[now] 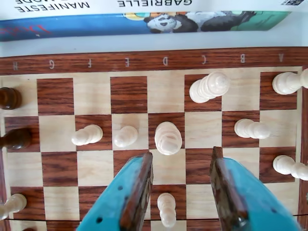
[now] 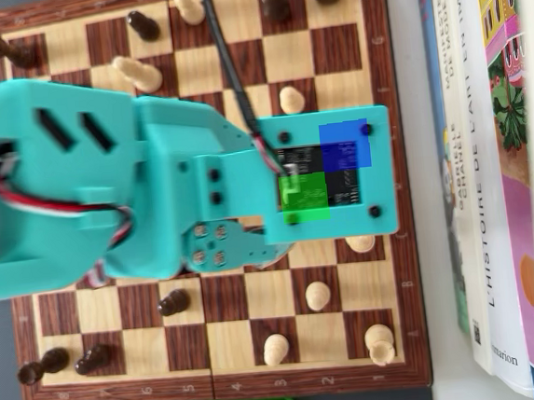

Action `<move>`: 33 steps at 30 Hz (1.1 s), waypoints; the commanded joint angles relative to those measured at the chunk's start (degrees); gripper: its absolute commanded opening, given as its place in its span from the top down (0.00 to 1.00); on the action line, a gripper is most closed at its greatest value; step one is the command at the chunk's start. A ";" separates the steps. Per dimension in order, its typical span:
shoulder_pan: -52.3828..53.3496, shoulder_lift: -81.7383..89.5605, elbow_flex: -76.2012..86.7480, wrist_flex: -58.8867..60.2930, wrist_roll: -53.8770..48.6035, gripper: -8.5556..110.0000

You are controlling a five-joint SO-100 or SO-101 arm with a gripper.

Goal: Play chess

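1. Two teal plastic fingers of the gripper [image 1: 181,166] stand partly open in the wrist view, holding nothing; their inner faces look lined with dark, worn pads.
2. The relation that matters: the nearest white piece [image 1: 168,137], tall and ringed in stacked ridges, stands just beyond the fingertips, slightly left of the gap's centre line. A short reach forward with a small shift left would, I judge, bring it between the jaws. Its long axis is upright, seen nearly end-on from above.
3. A smaller white pawn [image 1: 167,209] stands inside the gap, nearer the left finger than the right, touching neither as far as I can tell. Which of the two pieces is meant I cannot say.
4. Further white pieces stand on the same rank to the left: one pawn [image 1: 125,136] and another [image 1: 87,134].
5. The chessboard [image 1: 96,62] is polished wood, dark reddish squares alternating with pale ones, with letters on its border. The pieces are smooth turned wood, round in section and likely to slip if pinched off-centre.
6. In the overhead view the teal arm [image 2: 79,188] covers the board's middle, hiding the fingers; books [image 2: 491,190] lie beside the board's right edge.
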 commanded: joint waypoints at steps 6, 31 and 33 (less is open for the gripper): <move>0.79 16.52 6.77 -0.88 -0.09 0.78; 1.58 63.54 48.16 -1.05 -0.18 0.78; 0.88 66.71 51.77 -2.46 -0.18 0.78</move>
